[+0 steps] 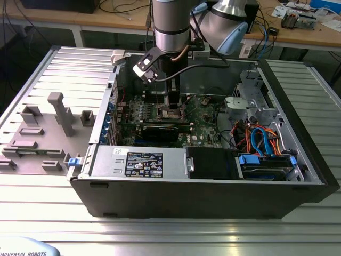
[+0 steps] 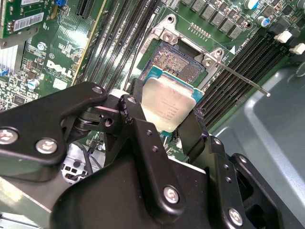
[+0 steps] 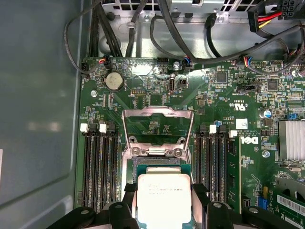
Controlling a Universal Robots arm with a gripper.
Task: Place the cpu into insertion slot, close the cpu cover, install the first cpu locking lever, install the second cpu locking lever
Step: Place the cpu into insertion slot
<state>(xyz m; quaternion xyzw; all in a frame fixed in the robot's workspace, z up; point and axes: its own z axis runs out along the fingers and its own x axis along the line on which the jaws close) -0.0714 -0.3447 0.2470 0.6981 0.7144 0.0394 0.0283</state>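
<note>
In both wrist views my gripper [image 2: 167,104] [image 3: 163,191] is shut on the cpu [image 2: 167,109] [image 3: 163,202], one black finger on each of two opposite edges, silver top up. The chip hangs just over the insertion slot [image 2: 180,64] [image 3: 157,163] and covers part of it; the rest of the slot's dark centre shows bare. The cpu cover [image 3: 158,114] stands swung open behind the socket on its hinge. A thin locking lever [image 2: 243,78] sticks out free to one side. In the exterior view the gripper [image 1: 173,106] reaches down into the open computer case over the socket [image 1: 171,113].
Long black memory slots [image 3: 102,171] [image 3: 214,167] flank the socket on both sides. A black card [image 1: 160,130] lies in front of it, with a power supply [image 1: 138,160] at the case front. Bundled cables [image 1: 256,138] fill the exterior view's right. A finned heatsink [image 3: 291,138] is nearby.
</note>
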